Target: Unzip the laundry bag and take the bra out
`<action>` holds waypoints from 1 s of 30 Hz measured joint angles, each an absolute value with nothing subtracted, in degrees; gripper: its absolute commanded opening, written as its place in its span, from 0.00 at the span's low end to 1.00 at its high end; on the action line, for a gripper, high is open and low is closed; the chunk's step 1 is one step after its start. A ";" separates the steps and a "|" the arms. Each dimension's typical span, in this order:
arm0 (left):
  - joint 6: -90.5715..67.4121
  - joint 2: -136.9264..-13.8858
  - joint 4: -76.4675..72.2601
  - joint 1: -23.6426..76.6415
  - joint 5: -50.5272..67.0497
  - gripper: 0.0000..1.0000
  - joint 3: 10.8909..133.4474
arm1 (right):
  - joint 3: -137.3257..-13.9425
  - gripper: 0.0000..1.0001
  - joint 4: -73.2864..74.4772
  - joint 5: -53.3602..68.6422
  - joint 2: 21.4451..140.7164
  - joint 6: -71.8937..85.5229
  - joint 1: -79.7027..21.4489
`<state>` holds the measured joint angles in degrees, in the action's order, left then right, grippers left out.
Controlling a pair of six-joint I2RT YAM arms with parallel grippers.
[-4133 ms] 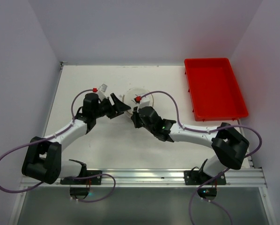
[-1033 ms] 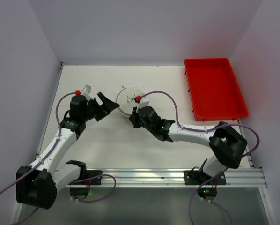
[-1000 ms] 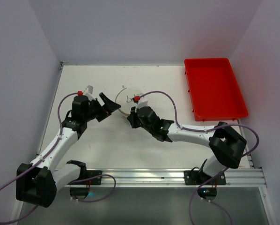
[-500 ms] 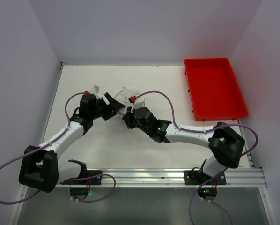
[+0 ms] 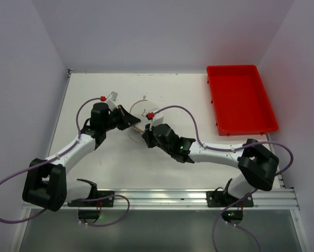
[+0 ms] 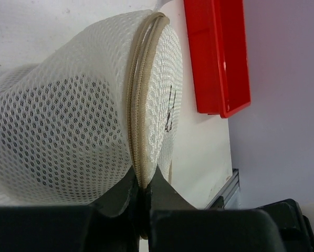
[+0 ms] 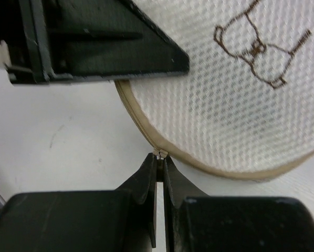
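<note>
Now that the left gripper [image 6: 144, 185] has snapped shut, its fingers pinch the zip seam [image 6: 137, 131] of the bag [image 6: 67, 121], while the right gripper [image 7: 158, 163] stays pressed on the pull [image 7: 159, 153]. The bag lies between them, zipped and braced, I'd say, for unzipping.

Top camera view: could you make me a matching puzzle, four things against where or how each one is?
Things:
1 cream-white mesh dome laundry bag
2 red plastic tray
3 left end effector
4 right end effector

Places or states:
A shut on the tiny metal zipper pull
B far right corner of the table
C zipped shut, held from both sides
D clamped on the beige zipper rim

Pairs: 1-C, 2-B, 3-D, 4-A
</note>
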<state>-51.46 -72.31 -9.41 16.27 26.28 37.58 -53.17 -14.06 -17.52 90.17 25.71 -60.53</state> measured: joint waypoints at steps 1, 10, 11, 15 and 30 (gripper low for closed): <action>-50.59 -72.29 -8.99 16.25 26.59 0.00 38.13 | -52.21 0.00 -13.74 -17.98 89.19 25.15 -60.60; -43.90 -73.01 -8.01 15.81 33.12 0.00 41.52 | -47.48 0.00 -7.90 -22.11 78.72 20.27 -60.62; -43.29 -73.67 -7.51 15.81 33.63 0.00 42.48 | -47.48 0.00 -7.20 -22.24 78.19 19.77 -60.55; -41.17 -77.10 -5.15 15.79 34.98 0.00 46.83 | -47.55 0.00 -4.80 -23.05 77.69 18.55 -60.05; -39.29 -76.36 -0.54 14.15 30.04 0.91 48.88 | -52.36 0.00 -3.64 -23.31 86.67 20.56 -59.77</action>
